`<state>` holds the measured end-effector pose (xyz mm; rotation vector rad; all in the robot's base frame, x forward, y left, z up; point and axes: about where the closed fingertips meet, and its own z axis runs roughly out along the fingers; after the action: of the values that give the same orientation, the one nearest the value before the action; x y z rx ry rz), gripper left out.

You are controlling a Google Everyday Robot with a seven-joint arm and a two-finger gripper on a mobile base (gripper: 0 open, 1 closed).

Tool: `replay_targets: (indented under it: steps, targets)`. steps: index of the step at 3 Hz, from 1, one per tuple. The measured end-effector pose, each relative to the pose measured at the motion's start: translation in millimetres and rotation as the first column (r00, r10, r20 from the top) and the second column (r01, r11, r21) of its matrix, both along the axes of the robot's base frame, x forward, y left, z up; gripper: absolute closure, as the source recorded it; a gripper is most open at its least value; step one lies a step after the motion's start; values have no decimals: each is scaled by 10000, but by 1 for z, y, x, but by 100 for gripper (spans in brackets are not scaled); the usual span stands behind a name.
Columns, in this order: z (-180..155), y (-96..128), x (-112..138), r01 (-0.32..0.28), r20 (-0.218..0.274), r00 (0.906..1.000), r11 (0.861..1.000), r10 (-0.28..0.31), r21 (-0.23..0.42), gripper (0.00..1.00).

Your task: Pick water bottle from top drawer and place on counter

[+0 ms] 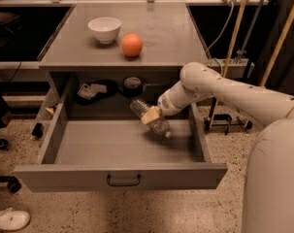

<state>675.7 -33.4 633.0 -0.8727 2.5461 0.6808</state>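
The top drawer [117, 175] is pulled fully open, with its dark handle at the front middle. My gripper [152, 115] is over the drawer's right rear part, shut on the water bottle [151, 117]. The clear bottle is tilted, its cap end pointing down to the right, and is held above the drawer floor. The grey counter [166, 38] lies behind and above the drawer.
A white bowl [104, 29] and an orange [131, 44] stand on the counter's left half. Dark objects [94, 91] lie inside the drawer, at its back. Yellow poles [234, 38] and cables stand to the right. A white shoe [8, 220] lies on the floor at lower left.
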Motion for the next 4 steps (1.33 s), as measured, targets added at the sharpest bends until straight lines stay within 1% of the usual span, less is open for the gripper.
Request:
replay_targets:
  steps: [1,2,3,4]
  targets:
    - [46,-47,22,135,109,9998,9985,-141,527,100]
    - [98,-93,34,206,229,9995,9952,-228,958,100]
    - [116,-99,40,204,417,9988,9942,-249,1058,100]
    - [105,-99,27,-188,-5,9998,9976,188,669,100]
